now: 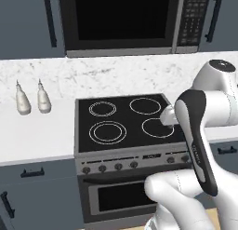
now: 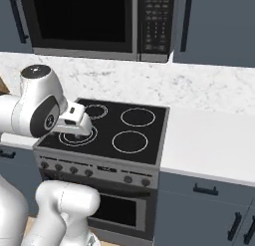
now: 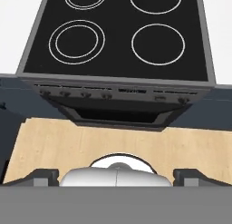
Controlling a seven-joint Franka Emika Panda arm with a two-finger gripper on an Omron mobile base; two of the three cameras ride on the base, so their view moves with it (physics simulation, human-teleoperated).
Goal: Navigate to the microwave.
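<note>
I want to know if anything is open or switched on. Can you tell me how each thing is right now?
Microwave: door shut, window dark.
Stove top: bare, no ring glowing.
Oven door: shut.
Two bottles: standing upright on the counter, side by side.
Gripper: open, holding nothing, tips wide apart.

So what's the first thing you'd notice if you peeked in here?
Probably the microwave, a big black glass door up on the wall between blue-grey cabinets. Right under it sits the black stove with four white ring burners, and two small white bottles stand on the counter to its left.
</note>
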